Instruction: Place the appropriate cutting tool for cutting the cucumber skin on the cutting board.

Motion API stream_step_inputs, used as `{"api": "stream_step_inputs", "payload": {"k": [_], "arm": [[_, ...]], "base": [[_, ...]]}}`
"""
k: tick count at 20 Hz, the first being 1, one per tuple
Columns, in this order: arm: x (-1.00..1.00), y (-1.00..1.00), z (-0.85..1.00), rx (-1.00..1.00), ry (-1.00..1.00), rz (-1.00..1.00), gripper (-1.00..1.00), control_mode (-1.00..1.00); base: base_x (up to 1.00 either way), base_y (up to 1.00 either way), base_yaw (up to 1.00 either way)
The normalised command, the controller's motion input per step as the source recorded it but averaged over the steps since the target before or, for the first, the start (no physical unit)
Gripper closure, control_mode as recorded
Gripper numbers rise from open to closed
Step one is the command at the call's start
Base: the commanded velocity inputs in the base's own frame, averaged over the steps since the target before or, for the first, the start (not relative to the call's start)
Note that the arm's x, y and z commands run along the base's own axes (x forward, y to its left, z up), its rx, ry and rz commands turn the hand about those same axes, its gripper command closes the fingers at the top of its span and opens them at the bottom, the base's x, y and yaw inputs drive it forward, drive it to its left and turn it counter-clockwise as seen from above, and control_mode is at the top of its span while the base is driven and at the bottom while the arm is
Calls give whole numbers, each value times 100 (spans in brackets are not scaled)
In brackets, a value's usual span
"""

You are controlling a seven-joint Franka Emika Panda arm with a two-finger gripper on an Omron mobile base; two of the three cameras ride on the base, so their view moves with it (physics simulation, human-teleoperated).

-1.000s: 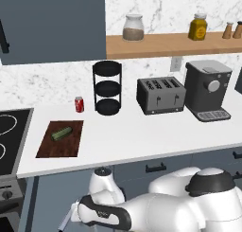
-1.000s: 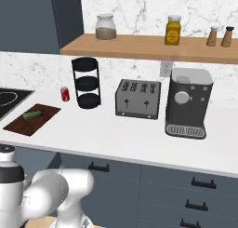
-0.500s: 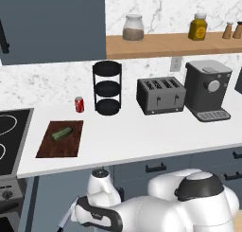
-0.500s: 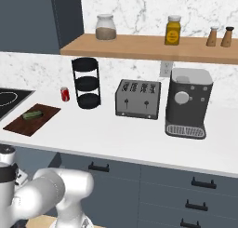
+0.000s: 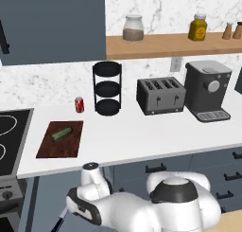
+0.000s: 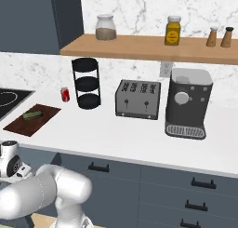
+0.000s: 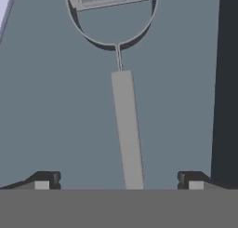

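1. The jaws are spread wide and grip nothing; the two dark fingertips stand far apart at the bottom of the hand view.
2. The peeler lies between the fingertips on a flat grey-blue surface, touching neither. Its pale handle runs up the middle of the hand view, and its rounded loop head with the blade sits at the top edge.
3. The arm is folded low in front of the lower cabinets, below the level of the counter.
4. The cutting board lies flat on the counter, just beside the stovetop.
5. The cucumber lies on the board, near its far end.
6. A red can and a black three-tier rack stand behind the board; a toaster and a coffee machine stand further right.
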Motion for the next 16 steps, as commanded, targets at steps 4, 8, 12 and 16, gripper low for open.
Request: {"api": "stream_step_inputs", "payload": {"k": [4,8,12,16], "arm": [[-24,7,-61,0,10,0,-100,-100],[-22,32,-53,0,12,0,-100,-100],[-66,29,-65,0,5,0,-100,-100],[-98,28,-76,3,0,0,-100,-100]], "base": [[0,0,0],[0,0,0],[0,0,0],[0,0,0]]}}
